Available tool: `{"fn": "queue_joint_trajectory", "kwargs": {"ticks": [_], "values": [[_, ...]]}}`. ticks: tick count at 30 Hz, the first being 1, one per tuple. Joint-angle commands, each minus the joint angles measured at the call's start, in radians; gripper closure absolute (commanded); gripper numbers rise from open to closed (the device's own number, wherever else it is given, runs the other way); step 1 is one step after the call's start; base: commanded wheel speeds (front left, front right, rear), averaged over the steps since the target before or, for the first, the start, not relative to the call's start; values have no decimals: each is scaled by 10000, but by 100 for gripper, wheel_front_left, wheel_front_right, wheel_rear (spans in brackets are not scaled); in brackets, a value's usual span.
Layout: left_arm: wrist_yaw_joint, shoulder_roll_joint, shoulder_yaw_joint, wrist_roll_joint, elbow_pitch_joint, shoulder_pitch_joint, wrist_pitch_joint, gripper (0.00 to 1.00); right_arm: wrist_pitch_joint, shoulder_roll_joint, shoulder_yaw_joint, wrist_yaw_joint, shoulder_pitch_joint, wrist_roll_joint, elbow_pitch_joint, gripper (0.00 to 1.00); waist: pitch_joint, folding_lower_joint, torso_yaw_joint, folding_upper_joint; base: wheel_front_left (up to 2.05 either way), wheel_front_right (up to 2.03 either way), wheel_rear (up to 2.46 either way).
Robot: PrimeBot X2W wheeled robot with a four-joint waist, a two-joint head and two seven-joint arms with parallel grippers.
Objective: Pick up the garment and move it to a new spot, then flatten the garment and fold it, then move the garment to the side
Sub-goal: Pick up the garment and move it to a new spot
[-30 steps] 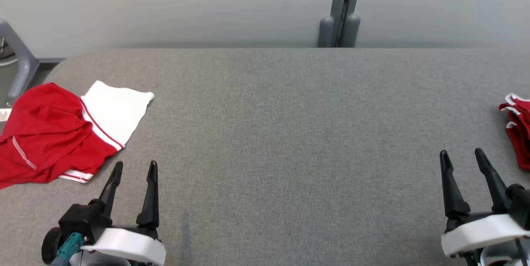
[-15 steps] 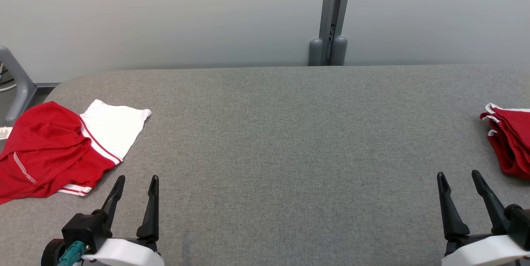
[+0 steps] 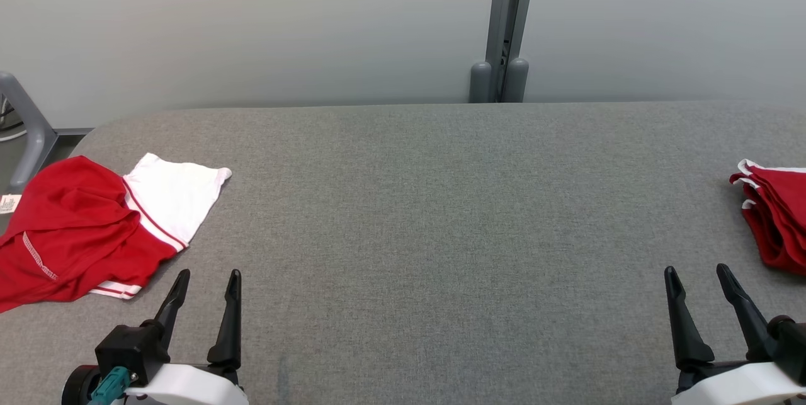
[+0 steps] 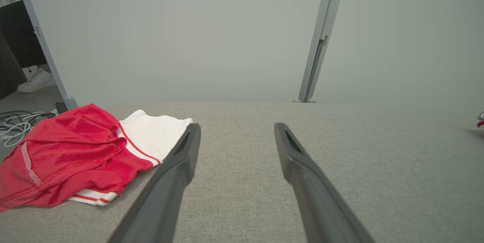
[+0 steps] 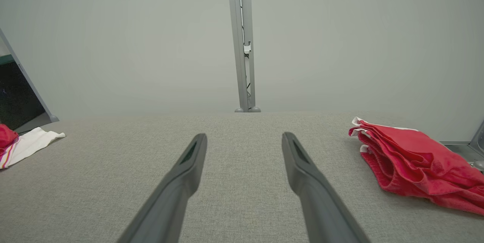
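A crumpled red and white garment (image 3: 88, 228) lies at the left end of the grey table (image 3: 428, 216), partly over the edge; the left wrist view shows the garment (image 4: 75, 156) to the left of my fingers. My left gripper (image 3: 208, 277) hovers open just right of it, near the front edge, holding nothing. My right gripper (image 3: 696, 271) stands open and empty at the front right. Between the open fingertips of the left gripper (image 4: 237, 129) and of the right gripper (image 5: 245, 139) there is only bare table.
A folded red stack with white trim (image 3: 773, 222) lies at the table's right end, also in the right wrist view (image 5: 416, 163). A grey post (image 3: 504, 27) stands behind the table against a pale wall. Cables (image 4: 17, 120) lie on the floor at left.
The head camera tilted up a second ago, shifting the whole picture down, and has since held nearly still. Both grippers stay open and the garment lies as before.
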Motion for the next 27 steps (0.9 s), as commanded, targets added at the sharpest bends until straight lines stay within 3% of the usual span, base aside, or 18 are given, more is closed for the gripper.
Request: {"fn": "queue_joint_trajectory", "kwargs": {"ticks": [1,11,16,27], "values": [[78,69,5,-48,-4,49,40,0,-74,-21,4,2,24,48,15,0,-2,0,7,0,0,0,0],[21,35,-99,-77,44,-171,65,0,-124,-21,-164,2,100,106,23,0,-18,0,300,0,0,0,0],[-173,-59,-285,-21,234,-593,38,0,-58,-24,-189,2,164,185,-260,0,-25,0,1101,0,0,0,0],[-228,-389,-331,-142,592,-1235,-224,0,74,-25,-73,2,205,250,-686,0,-41,0,3641,0,0,0,0]]}}
